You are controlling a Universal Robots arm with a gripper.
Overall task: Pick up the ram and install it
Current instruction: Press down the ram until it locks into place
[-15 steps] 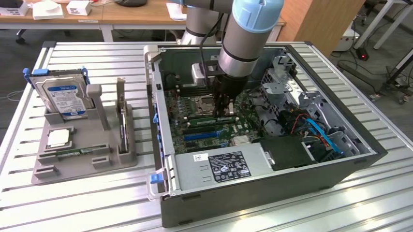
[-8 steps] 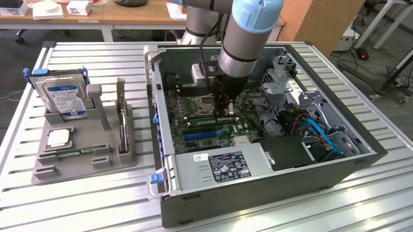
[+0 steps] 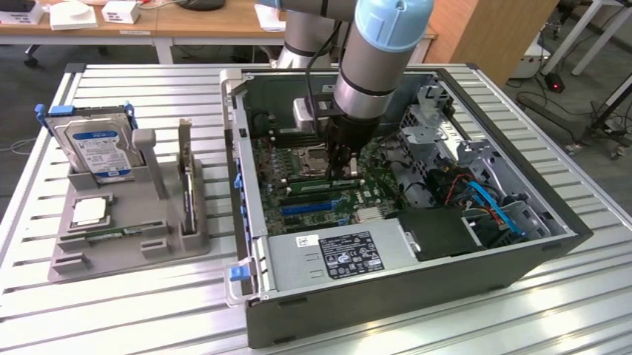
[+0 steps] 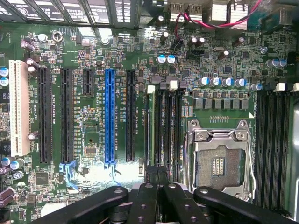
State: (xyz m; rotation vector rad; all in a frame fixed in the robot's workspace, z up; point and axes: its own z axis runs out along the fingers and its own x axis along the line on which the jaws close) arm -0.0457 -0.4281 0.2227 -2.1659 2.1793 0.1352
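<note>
Wrist view: the gripper (image 4: 158,179) is closed over the memory slots (image 4: 164,128), where the ram (image 4: 150,126) seems seated; press straight down, evenly.

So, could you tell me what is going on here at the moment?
A single robot arm has reached down into the open computer case on the table. Its gripper is shut and sits low over the motherboard, by the memory slots beside the empty processor socket. A green ram stick stands in the slot at the edge of that bank. On the exterior view's left, a grey holder carries a blue-labelled hard drive.
</note>
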